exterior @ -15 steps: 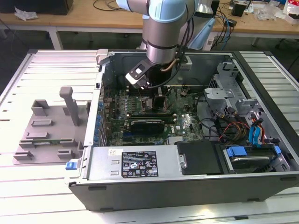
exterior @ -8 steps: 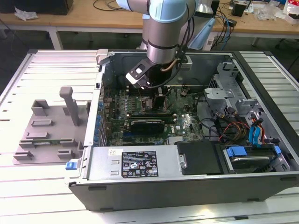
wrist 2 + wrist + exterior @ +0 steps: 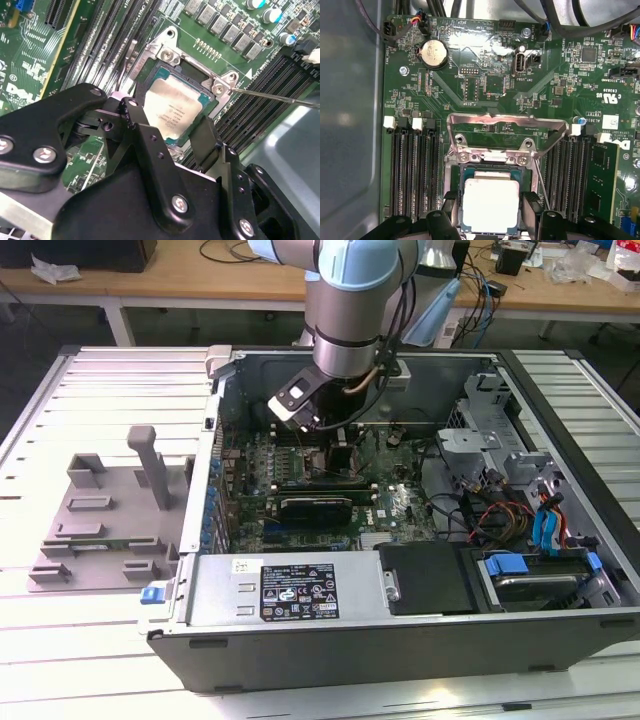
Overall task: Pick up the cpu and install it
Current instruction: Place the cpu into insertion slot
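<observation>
The cpu [image 3: 491, 202], a small square chip with a silvery top plate [image 3: 174, 111], lies flat in or just over the open socket [image 3: 167, 56] on the green motherboard [image 3: 485, 85]. My gripper [image 3: 491, 214] straddles it in both wrist views, one black finger [image 3: 136, 117] beside each of two opposite edges, but it is still part open, not yet shut on the cpu. The socket's metal load plate [image 3: 507, 125] stands lifted, and its thin lever [image 3: 280, 95] sticks out to one side. In the exterior view the arm reaches down into the computer case, with the gripper [image 3: 340, 452] low over the board.
Black memory slots [image 3: 412, 170] flank the socket on both sides. A coin battery [image 3: 433, 53] sits farther up the board. A long black card [image 3: 315, 508], cables and drive bays [image 3: 520, 510] crowd the case. A grey fixture [image 3: 110, 510] lies at the exterior view's left.
</observation>
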Robot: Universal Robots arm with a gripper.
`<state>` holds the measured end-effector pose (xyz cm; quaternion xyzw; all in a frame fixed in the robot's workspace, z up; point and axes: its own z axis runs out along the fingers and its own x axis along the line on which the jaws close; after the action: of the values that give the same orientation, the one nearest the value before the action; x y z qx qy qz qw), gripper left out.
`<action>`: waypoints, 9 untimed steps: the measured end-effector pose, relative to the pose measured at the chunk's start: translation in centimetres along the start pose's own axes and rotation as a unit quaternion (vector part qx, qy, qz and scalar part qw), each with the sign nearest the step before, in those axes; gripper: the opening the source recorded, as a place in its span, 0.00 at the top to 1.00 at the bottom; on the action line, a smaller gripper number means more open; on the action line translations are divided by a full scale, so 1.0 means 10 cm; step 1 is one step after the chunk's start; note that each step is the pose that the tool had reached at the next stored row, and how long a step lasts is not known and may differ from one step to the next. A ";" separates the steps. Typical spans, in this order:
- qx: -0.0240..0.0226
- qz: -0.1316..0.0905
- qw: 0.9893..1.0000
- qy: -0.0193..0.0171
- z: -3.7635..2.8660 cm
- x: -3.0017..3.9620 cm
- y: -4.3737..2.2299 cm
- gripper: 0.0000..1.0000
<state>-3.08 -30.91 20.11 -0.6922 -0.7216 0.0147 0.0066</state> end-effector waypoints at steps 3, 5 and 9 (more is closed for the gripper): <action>0.000 0.000 1.000 0.000 0.013 0.001 -0.012 0.38; 0.000 0.000 1.000 0.000 0.029 0.007 -0.012 0.38; 0.000 0.000 1.000 0.000 0.038 0.017 -0.011 0.38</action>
<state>-3.21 -30.75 19.74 -0.6922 -0.7216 0.0147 0.0066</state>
